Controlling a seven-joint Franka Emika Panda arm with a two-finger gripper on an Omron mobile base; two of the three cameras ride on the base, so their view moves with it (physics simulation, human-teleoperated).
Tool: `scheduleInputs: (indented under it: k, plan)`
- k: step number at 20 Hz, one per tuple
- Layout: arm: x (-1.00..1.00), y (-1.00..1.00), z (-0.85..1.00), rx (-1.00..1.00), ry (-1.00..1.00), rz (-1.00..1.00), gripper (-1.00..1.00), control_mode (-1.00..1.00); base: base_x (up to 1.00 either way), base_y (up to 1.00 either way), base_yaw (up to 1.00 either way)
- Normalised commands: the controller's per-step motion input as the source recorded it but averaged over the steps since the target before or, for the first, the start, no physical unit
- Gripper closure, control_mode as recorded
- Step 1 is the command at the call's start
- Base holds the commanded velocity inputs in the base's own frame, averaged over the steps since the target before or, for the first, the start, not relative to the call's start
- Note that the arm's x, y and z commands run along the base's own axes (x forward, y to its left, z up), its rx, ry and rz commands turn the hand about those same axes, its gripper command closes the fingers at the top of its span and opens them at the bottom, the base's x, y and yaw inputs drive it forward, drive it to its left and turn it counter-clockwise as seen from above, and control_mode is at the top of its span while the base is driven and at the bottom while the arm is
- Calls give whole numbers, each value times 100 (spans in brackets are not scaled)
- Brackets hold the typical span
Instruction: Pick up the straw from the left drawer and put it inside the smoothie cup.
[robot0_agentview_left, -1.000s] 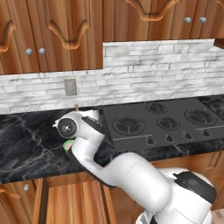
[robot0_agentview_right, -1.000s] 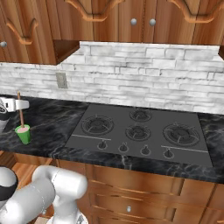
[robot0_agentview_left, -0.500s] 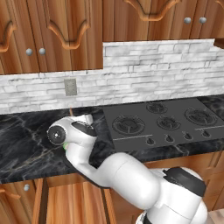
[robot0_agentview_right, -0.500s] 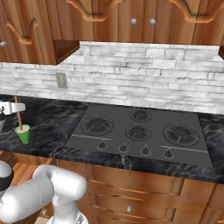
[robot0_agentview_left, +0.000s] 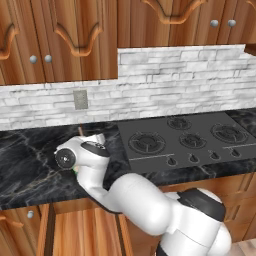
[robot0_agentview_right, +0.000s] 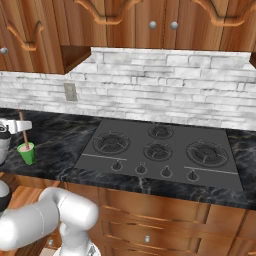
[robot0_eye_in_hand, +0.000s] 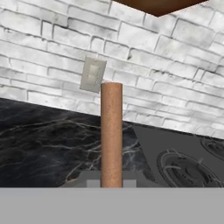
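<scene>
The black marble counter (robot0_agentview_right: 60, 145) runs under a white brick wall (robot0_agentview_right: 165, 85) w/ brown cabinets (robot0_agentview_left: 65, 40) up top. The dark stove (robot0_agentview_right: 160, 152) sits on the counter, to the right of the cup. No words or labels to read anywhere; the wall plate (robot0_eye_in_hand: 92, 74) is blank.

The smoothie cup (robot0_agentview_right: 26, 153) is small and green, w/ pink stuff at the rim. It stands on the counter near the front edge, at the far left of the right base view. In the left base view the arm covers most of it.

The straw (robot0_eye_in_hand: 111, 135) stands straight up. In the right base view it rises over the cup, and its low end meets the pink top. In the hand view it rises from between the fingers (robot0_eye_in_hand: 112, 180), which are clamped on it.

Vs half a sec ago: the cup is in the same spot, and the hand w/ the straw sits lower, closer to the cup.
</scene>
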Motion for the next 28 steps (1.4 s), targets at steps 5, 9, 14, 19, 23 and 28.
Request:
scheduleInputs:
  k: [5,9,14,19,23,28]
  plan:
    - [6,33,0,0,-2,0,100,-100,0,0,0]
    - [0,25,-14,0,-1,0,100,-100,0,0,0]
    - [1,0,-26,0,-6,0,100,-100,0,0,0]
    - [12,0,-15,0,-7,0,100,-100,0,0,0]
    - [8,5,0,0,-4,0,100,-100,0,0,0]
    - [1,1,-10,0,-6,0,100,-100,0,0,0]
